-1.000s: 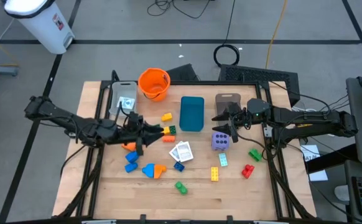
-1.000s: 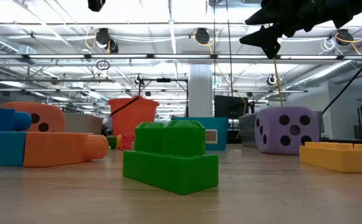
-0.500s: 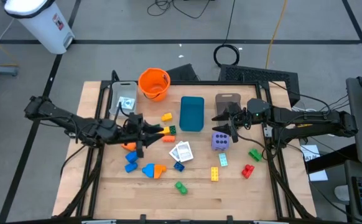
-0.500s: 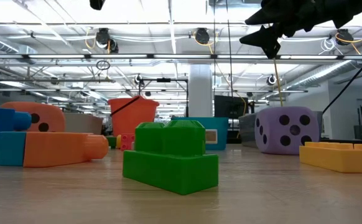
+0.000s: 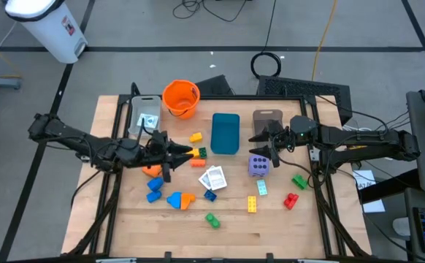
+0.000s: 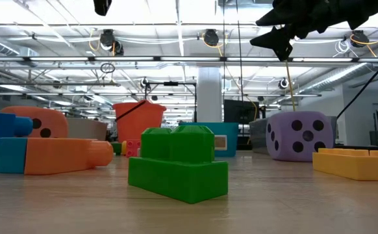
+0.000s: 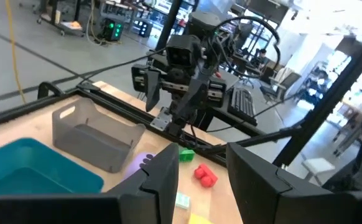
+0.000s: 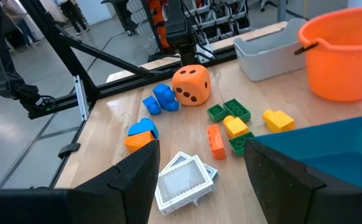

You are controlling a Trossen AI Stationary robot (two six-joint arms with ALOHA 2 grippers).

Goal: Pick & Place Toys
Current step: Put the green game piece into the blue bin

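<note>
Hovering above table (image 5: 300, 226), both arms' jaws parted, empty

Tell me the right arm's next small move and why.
Probably lower the right gripper straight down onto the purple die. In the high view its open fingers hover just beside and above the die, empty, and the low view shows the gripper well clear of the table, so descending would likely come before any grasp.

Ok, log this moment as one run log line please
left gripper: open, empty, over bricks by orange die | right gripper: open, empty, above purple die | toys on table
</note>
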